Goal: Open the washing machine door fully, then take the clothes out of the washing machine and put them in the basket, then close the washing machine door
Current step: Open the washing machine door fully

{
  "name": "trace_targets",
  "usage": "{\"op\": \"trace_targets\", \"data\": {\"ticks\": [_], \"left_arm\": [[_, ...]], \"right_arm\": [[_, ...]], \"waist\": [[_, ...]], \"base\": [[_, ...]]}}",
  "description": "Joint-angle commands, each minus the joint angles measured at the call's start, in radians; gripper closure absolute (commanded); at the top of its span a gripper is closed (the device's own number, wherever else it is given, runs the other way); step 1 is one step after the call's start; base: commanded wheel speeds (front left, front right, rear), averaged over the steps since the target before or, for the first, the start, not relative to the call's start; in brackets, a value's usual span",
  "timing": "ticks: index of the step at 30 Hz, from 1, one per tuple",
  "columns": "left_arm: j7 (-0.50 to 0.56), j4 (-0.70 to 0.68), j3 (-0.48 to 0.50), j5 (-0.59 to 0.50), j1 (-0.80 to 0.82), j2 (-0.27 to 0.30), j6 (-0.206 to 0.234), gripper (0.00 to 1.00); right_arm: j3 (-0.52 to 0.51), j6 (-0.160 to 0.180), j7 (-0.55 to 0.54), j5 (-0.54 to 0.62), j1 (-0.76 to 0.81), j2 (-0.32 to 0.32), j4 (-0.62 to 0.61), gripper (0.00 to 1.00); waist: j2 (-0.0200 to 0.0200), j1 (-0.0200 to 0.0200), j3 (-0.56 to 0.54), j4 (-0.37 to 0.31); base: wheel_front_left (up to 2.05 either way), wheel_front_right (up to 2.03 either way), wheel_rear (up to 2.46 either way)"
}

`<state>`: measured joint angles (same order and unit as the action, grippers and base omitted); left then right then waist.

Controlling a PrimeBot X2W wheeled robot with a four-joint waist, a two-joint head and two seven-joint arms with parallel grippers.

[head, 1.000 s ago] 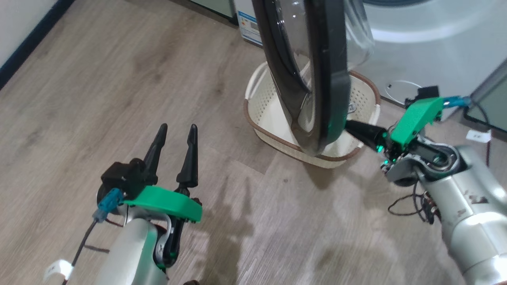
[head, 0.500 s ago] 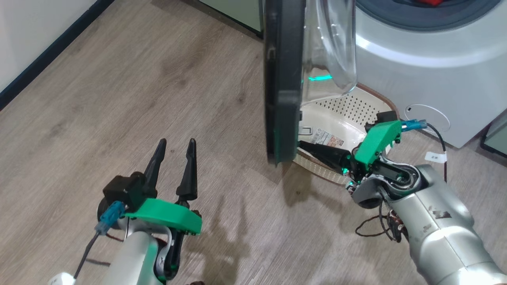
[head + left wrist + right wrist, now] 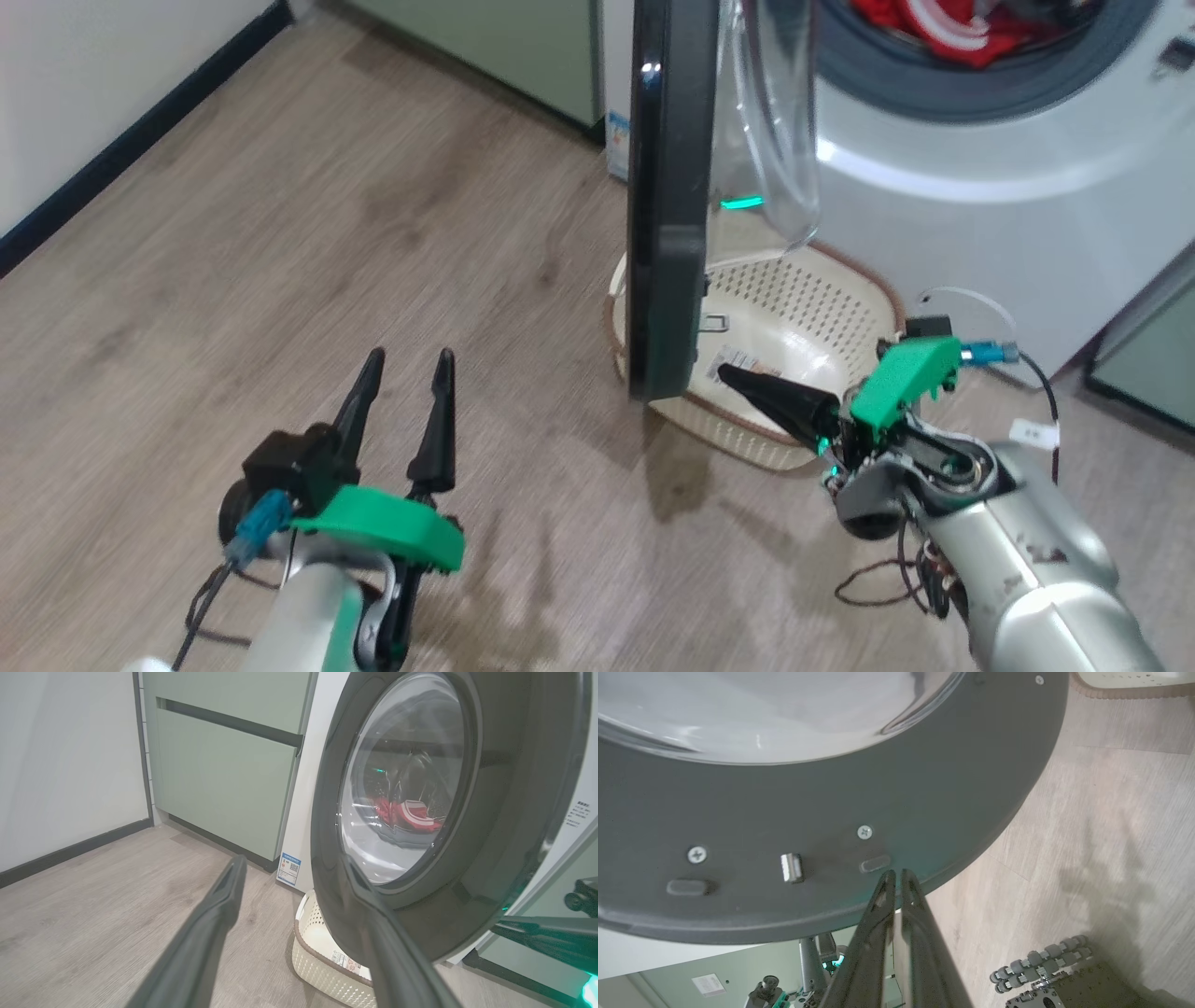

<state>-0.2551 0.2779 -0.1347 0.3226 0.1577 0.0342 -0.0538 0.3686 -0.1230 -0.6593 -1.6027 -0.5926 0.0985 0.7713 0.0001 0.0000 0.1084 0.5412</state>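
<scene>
Black washing machine door (image 3: 665, 233) stands just beside right end effector (image 3: 724, 373).

Open washing machine door (image 3: 665, 233) stands edge-on, overhanging left part of basket (image 3: 803, 299); walls off wide bare floor (image 3: 280, 233) at left. Right of door, washing machine (image 3: 980, 215) mouth unobstructed, clothes (image 3: 943, 33) exposed.

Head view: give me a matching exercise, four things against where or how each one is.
Things
1. door
2. clothes
3. basket
4. left gripper

Place or state
A. on the floor, no clothes in it
B. fingers spread, holding nothing
C. standing open, seen edge-on
D. inside the washing machine

Pairs: 1-C, 2-D, 3-A, 4-B
</scene>
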Motion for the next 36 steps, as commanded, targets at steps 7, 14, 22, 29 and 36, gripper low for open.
{"op": "trace_targets", "data": {"ticks": [7,14,22,29,36], "left_arm": [[-0.007,0.005,0.114,-0.083,-0.013,0.016,-0.034,0.00],[-0.007,0.016,0.213,-0.130,-0.025,0.018,-0.058,0.00],[-0.007,0.035,0.285,-0.149,-0.039,0.019,-0.071,0.00],[-0.007,0.044,0.322,-0.160,-0.053,0.020,-0.075,0.00],[-0.007,0.043,0.360,-0.156,-0.065,0.021,-0.076,0.00]], "right_arm": [[-0.036,-0.008,0.077,0.004,0.069,-0.016,-0.102,0.00],[-0.058,-0.008,0.286,0.107,0.128,0.030,-0.197,0.00],[0.044,-0.008,0.628,0.228,0.206,0.132,-0.281,0.00],[0.179,-0.008,0.911,0.359,0.234,0.254,-0.316,0.00],[-0.063,-0.008,0.921,0.705,0.284,0.230,-0.412,0.00]], "waist": [[-0.0001,0.0000,-0.095,-0.109],[-0.0001,0.0000,-0.132,-0.208],[-0.0001,0.0000,-0.162,-0.296],[-0.0001,0.0000,-0.179,-0.362],[-0.0001,0.0000,-0.178,-0.402]], "base": [[0.00,0.00,0.00],[0.00,0.00,0.00],[0.00,0.00,0.00],[0.00,0.00,0.00],[0.00,0.00,0.00]]}}
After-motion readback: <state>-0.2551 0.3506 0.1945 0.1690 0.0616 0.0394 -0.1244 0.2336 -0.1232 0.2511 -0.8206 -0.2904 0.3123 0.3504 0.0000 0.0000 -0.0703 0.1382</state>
